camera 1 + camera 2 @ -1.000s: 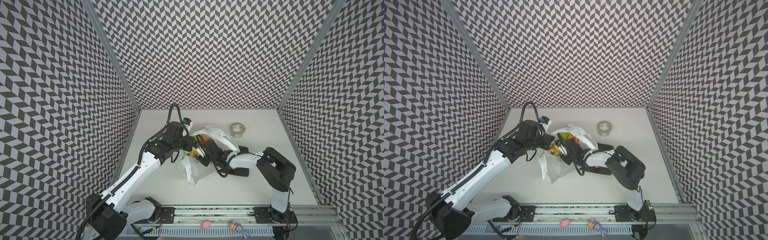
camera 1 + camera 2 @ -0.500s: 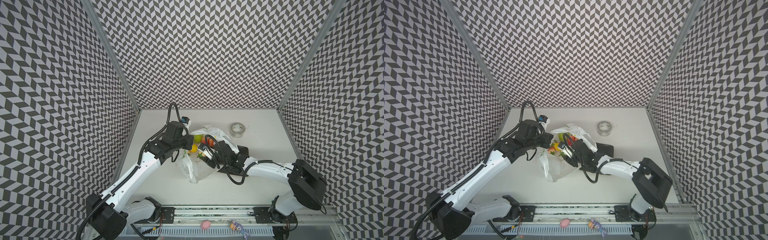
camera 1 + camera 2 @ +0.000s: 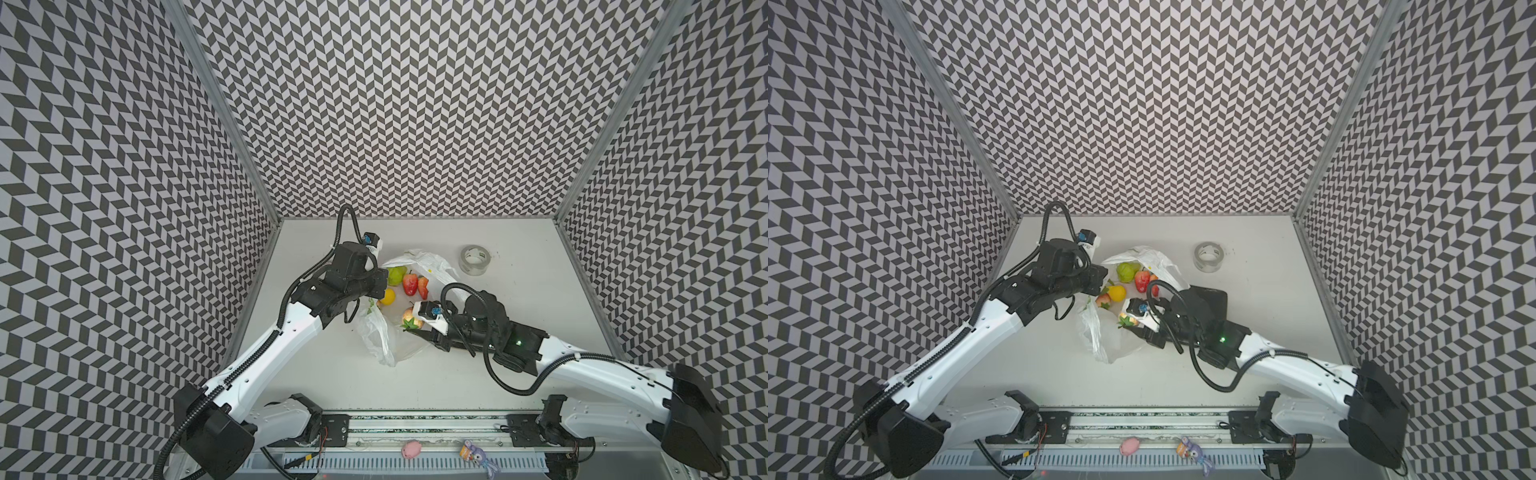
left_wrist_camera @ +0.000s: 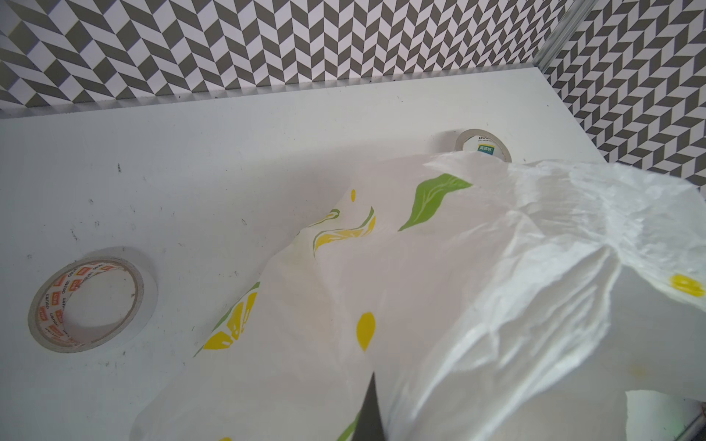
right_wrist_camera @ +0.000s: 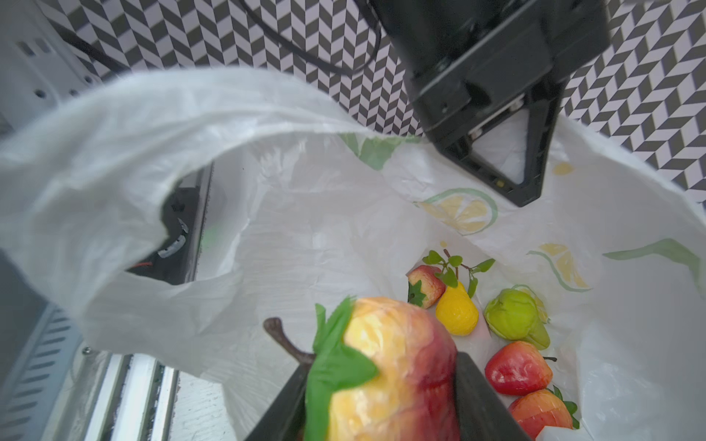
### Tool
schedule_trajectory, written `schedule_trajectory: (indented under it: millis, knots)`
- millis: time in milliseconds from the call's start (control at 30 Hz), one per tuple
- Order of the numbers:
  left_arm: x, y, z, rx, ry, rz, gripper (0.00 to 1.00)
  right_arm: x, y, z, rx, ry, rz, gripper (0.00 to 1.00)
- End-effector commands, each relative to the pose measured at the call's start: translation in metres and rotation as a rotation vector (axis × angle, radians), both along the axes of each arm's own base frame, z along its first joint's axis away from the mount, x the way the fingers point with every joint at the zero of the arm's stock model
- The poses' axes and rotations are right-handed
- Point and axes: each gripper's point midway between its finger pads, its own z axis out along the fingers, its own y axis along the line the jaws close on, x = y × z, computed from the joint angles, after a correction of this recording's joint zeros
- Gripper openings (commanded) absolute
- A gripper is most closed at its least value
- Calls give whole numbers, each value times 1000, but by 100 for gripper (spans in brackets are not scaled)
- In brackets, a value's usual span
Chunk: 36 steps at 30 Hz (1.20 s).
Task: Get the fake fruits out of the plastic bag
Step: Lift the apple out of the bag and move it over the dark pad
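Note:
The plastic bag (image 3: 384, 343) lies open mid-table, white with printed lemon slices. My left gripper (image 3: 377, 287) is shut on the bag's rim (image 4: 420, 286) and holds it up; in the right wrist view it (image 5: 515, 193) pinches the far edge. My right gripper (image 3: 413, 328) is shut on a yellow-red fake fruit (image 5: 397, 366) with a green leaf and brown stem, at the bag's mouth. Inside the bag lie a green fruit (image 3: 396, 275), a yellow pear-shaped fruit (image 3: 387, 297) and red strawberries (image 3: 409, 283).
A clear tape roll (image 3: 475, 259) stands at the back right. In the left wrist view another tape roll (image 4: 91, 303) with orange print lies beside the bag. A dark square tray (image 3: 1214, 296) sits under the right arm. Two small toys (image 3: 411, 450) lie on the front rail.
My right arm has drawn back to the right, still at the bag's mouth, with the yellow-red fruit in its jaws. The fruits inside the bag have come into view. The left gripper has stayed put.

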Motion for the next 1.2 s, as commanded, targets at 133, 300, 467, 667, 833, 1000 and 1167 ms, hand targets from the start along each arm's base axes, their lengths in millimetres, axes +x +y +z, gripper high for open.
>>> schedule_trajectory:
  millis: [133, 300, 467, 667, 833, 1000, 1167]
  knots:
    - [9, -4, 15, -23, -48, 9, 0, -1, -43, 56, 154, 88, -195, 32]
    - [9, -3, 19, -28, -51, 20, 0, 14, -88, 73, 234, 274, -480, 26]
    - [8, -2, 19, -22, -50, 18, 0, 26, -144, 62, 366, 493, -840, 17]
    - [7, -2, 21, -27, -51, 20, 0, 22, -198, 15, 446, 678, -1180, 10]
    - [8, 1, 19, -24, -58, 32, 0, 39, -205, -8, 479, 733, -1285, 6]
    - [8, 2, 23, -26, -71, 38, 0, 65, -206, -28, 560, 821, -1260, 1]
    - [8, 1, 22, -21, -64, 29, 0, 104, -200, -73, 555, 937, -1295, 0]
